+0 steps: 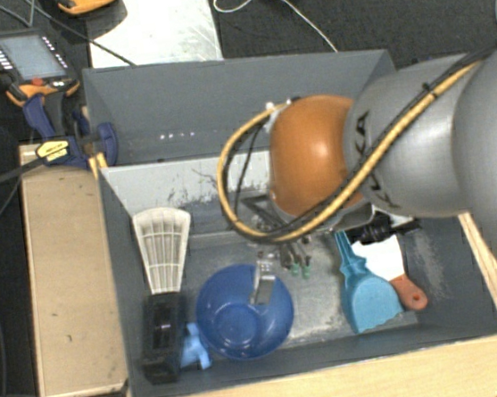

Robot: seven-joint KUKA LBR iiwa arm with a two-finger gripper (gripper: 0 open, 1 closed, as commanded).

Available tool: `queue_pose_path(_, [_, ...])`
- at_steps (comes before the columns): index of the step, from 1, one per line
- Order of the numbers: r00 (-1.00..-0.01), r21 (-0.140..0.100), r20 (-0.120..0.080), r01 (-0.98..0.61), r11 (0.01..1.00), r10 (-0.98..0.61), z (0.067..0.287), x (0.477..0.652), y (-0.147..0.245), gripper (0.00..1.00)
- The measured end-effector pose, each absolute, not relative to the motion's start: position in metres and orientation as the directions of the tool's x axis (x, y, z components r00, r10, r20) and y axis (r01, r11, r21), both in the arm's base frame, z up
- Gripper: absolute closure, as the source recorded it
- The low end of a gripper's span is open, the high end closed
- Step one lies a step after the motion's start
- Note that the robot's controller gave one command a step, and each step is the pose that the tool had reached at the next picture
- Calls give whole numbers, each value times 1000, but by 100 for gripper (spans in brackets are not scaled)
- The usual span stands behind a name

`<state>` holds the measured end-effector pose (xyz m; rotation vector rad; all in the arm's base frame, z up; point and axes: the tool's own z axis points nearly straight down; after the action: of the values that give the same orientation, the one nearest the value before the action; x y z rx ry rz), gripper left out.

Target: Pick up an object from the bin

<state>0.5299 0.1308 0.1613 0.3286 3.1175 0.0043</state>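
Camera view: gripper (274, 275) is low over the far right rim of the blue bowl (233, 325), which lies at the front middle of the bin (246, 103). Whether it is open or closed cannot be told, and no grasp is visible. Left of the bowl are a white ribbed piece (165, 246) and a black block (162, 338). To the right, a blue brush (366, 300) lies just beside a white card (384, 259) and an orange piece (412, 292).

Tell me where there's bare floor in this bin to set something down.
Bare floor lies between the blue bowl and the light-blue brush. The left is crowded: white ribbed fan, black block, bowl, with the gripper at its rim.
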Motion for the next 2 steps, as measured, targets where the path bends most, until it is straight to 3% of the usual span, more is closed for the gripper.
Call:
queue_pose_path(1, [-982, 4, -7, -189, 982, -189, 101, 485, 166, 0])
queue_pose_path(2, [-998, 2, -10, -66, 998, -66, 71, 566, 124, 0])
